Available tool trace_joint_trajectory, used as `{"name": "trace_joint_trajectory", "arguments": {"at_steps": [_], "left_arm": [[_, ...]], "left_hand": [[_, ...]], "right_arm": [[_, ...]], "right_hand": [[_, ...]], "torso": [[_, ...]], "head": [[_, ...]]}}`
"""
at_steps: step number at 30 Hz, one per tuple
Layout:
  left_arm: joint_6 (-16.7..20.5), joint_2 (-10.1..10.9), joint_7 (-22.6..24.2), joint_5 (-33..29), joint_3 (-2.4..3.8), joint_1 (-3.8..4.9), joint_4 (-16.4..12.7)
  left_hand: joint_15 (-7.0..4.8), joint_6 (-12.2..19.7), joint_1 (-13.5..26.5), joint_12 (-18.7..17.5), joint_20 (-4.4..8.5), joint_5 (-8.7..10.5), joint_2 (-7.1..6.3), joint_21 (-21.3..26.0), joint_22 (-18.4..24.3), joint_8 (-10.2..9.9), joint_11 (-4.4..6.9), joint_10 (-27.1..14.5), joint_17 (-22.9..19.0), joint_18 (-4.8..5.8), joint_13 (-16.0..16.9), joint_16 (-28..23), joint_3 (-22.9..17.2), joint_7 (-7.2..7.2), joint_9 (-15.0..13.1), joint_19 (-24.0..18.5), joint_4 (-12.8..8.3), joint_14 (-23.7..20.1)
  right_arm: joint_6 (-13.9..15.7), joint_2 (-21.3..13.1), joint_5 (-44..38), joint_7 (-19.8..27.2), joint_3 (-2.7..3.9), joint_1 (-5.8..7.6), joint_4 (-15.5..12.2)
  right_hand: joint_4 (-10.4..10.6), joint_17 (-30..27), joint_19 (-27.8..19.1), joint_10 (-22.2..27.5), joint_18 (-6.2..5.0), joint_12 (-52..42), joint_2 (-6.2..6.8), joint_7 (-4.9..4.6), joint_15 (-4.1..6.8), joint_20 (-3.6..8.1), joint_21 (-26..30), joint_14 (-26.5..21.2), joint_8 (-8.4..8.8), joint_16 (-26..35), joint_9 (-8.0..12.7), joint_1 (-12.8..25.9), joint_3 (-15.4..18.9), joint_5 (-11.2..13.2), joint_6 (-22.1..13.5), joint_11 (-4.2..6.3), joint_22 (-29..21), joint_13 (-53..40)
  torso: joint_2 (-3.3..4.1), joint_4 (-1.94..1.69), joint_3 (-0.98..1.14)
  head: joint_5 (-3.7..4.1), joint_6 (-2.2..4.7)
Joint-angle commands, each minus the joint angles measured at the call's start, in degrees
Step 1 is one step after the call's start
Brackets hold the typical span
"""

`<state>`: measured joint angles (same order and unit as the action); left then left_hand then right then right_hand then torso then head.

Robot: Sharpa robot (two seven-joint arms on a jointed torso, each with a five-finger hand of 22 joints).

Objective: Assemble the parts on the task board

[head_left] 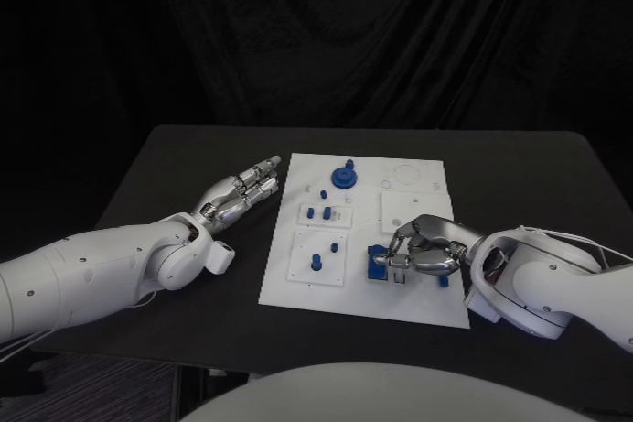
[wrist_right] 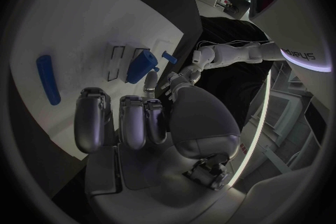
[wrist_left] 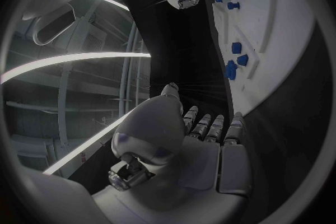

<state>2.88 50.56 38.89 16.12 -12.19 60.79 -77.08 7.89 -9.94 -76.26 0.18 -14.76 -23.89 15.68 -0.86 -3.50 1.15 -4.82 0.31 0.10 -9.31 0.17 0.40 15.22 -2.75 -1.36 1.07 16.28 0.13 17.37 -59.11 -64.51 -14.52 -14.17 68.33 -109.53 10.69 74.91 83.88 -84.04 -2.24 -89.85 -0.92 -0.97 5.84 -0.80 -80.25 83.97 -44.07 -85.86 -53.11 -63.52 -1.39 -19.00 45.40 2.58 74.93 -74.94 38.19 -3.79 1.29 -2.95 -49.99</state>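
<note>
Fingers of our right hand (head_left: 420, 246) curl over the blue part (head_left: 384, 263) at the task board's (head_left: 415, 303) 5 o'clock, grip unclear; left hand (head_left: 244, 189) flat, spread. We'd seat it squarely.

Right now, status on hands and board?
Left hand open, fingers straight, beside the task board. Right hand curled over the board's near right corner, grip unclear. Blue parts on board. Nothing in the way.

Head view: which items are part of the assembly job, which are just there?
Job:
task board
blue round part near its far edge
small blue pegs in the near left panel
blue block by the right hand

Not in the job:
black table
left hand, flat beside the board, holding nothing
</note>
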Motion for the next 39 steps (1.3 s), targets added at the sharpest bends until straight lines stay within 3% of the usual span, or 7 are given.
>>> {"name": "trace_joint_trajectory", "arguments": {"at_steps": [1,3,8,16,21,25,39], "left_arm": [[-0.72,-0.03,4.57,0.09,0.05,-0.12,-0.06],[-0.73,-0.02,4.56,0.09,0.05,-0.14,-0.07],[-0.72,0.04,4.54,0.09,0.05,-0.19,-0.08],[-0.82,0.06,4.60,0.09,0.05,-0.23,-0.12],[-0.88,0.02,4.58,0.09,0.05,-0.24,-0.07],[-0.98,-0.05,4.56,0.09,0.05,-0.26,0.00],[-1.08,-0.10,4.54,0.09,0.05,-0.38,0.21]], "left_hand": [[0.33,0.01,-0.60,-0.09,-0.37,-0.27,0.11,-0.08,-0.07,0.30,-0.51,0.00,-0.10,-1.00,-0.07,-0.40,-0.35,0.23,-0.08,0.09,-0.06,-0.13],[0.33,0.01,-0.60,-0.09,-0.37,-0.27,0.11,-0.08,-0.07,0.30,-0.51,0.00,-0.10,-1.00,-0.07,-0.40,-0.35,0.23,-0.08,0.09,-0.06,-0.13],[0.40,0.04,-0.63,-0.09,-0.39,-0.30,0.11,-0.08,-0.08,0.29,-0.53,-0.01,-0.10,-0.99,-0.07,-0.40,-0.37,0.26,-0.08,0.09,-0.08,-0.13],[0.44,-0.05,-0.66,-0.09,-0.41,-0.31,0.11,-0.08,-0.07,0.31,-0.55,0.00,-0.10,-0.99,-0.07,-0.40,-0.39,0.29,-0.09,0.09,-0.08,-0.13],[0.48,-0.03,-0.67,-0.09,-0.42,-0.31,0.10,-0.09,-0.08,0.30,-0.56,-0.02,-0.10,-0.99,-0.08,-0.40,-0.39,0.35,-0.09,0.10,-0.08,-0.13],[0.57,-0.48,-0.70,-0.10,-0.49,-0.30,0.07,-0.08,-0.04,0.40,-0.52,-0.04,-0.10,-0.98,-0.08,-0.40,-0.41,1.20,-0.16,0.10,-0.05,-0.13],[0.60,-0.41,-0.70,-0.10,-0.51,-0.30,0.08,-0.09,-0.06,0.39,-0.51,-0.05,-0.10,-0.98,-0.09,-0.40,-0.42,1.37,-0.15,0.11,-0.04,-0.13]], "right_arm": [[0.18,-0.03,-4.21,1.89,-0.01,-0.10,-0.13],[-0.09,0.10,-4.73,1.62,-0.02,-0.11,0.05],[-0.54,0.51,-5.57,1.09,-0.03,-0.12,0.61],[-0.89,1.14,-6.36,0.17,-0.04,-0.16,1.34],[-1.23,1.58,-6.92,-0.26,-0.04,-0.18,1.84],[-1.64,1.90,-7.07,-0.43,-0.04,-0.22,2.08],[-2.75,2.34,-8.37,-1.14,-0.04,-0.30,2.34]], "right_hand": [[-0.33,6.19,2.24,-5.96,-0.15,-0.15,-0.08,0.24,0.47,0.60,-0.15,4.37,-2.21,-0.18,-1.90,-1.19,0.63,-0.16,-0.70,0.51,11.93,-15.06],[-0.37,6.18,2.25,-5.96,-0.15,-0.15,-0.19,0.49,0.66,0.76,-0.17,4.37,-3.84,-0.18,-3.30,-1.51,1.13,0.17,-0.87,0.73,11.94,-15.06],[-0.72,6.10,2.25,-5.96,-0.14,-0.15,-0.30,0.71,0.81,0.90,-0.20,4.35,-4.62,-0.14,-4.06,-2.27,1.29,0.13,-1.18,0.93,11.95,-15.06],[-2.50,5.97,2.23,-5.96,-0.15,-0.15,-0.63,1.03,1.08,1.17,-0.15,4.32,-5.12,-0.08,-4.75,-5.33,0.32,0.77,-1.76,1.23,11.93,-15.06],[-3.75,5.89,2.23,-5.96,-0.15,-0.15,-0.27,1.10,1.17,1.27,-0.13,4.31,-5.03,-0.04,-4.79,-7.14,-0.65,-0.10,-1.89,1.31,11.92,-15.06],[-4.28,5.87,2.20,-5.96,-0.16,-0.15,0.18,1.06,1.17,1.29,-0.06,4.30,-5.03,-0.02,-4.80,-7.75,-0.87,0.66,-1.83,1.29,11.90,-15.06],[-1.73,5.53,2.14,-5.96,-0.19,-0.15,1.52,0.70,0.89,1.04,0.14,4.24,-6.12,0.16,-5.78,-4.26,1.55,10.60,-1.71,0.95,11.85,-15.06]], "torso": [[-0.01,-0.03,-0.06],[-0.02,-0.03,-0.05],[-0.03,-0.03,-0.07],[0.03,-0.11,-0.10],[0.04,-0.04,-0.08],[0.05,-0.05,-0.07],[0.03,-0.03,-0.07]], "head": [[0.07,-0.01],[0.03,-0.01],[0.06,-0.01],[-0.04,-0.01],[-0.02,-0.01],[-0.10,-0.01],[-0.17,-0.01]]}}
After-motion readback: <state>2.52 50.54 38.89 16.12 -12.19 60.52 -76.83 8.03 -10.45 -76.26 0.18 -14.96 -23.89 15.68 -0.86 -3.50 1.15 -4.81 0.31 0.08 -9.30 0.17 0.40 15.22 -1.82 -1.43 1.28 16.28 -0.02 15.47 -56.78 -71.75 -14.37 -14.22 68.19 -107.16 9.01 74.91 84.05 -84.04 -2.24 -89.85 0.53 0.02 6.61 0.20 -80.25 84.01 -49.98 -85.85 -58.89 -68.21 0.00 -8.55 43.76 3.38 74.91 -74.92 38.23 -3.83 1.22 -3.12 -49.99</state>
